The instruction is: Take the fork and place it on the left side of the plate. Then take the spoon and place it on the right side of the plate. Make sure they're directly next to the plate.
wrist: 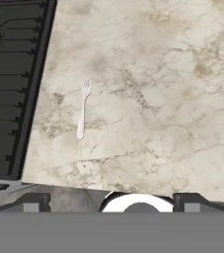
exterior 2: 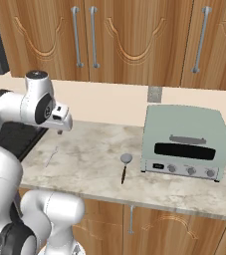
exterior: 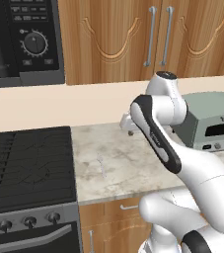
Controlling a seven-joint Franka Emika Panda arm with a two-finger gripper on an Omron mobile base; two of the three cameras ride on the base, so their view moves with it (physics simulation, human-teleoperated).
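Observation:
The fork (wrist: 83, 106) is a small pale silver piece lying flat on the marble counter (wrist: 168, 99), tines pointing away from the counter's front edge, a little right of the stove. It also shows as the fork (exterior: 102, 167) and the fork (exterior 2: 51, 156). My gripper (wrist: 111, 203) hovers above the counter behind the fork, open, its two dark fingertips (wrist: 32, 202) wide apart with nothing between them. The gripper (exterior 2: 59, 130) hangs above and apart from the fork; it appears again as the gripper (exterior: 130, 130). The dark spoon (exterior 2: 125, 168) lies further right, near the toaster oven. The plate is out of view.
A black stove (exterior: 29, 163) borders the counter on the left. A pale green toaster oven (exterior 2: 184, 142) stands at the back right. A microwave (exterior: 19, 39) and wooden wall cabinets (exterior 2: 129, 35) hang above. The counter's front edge (exterior 2: 109, 199) runs close to the spoon.

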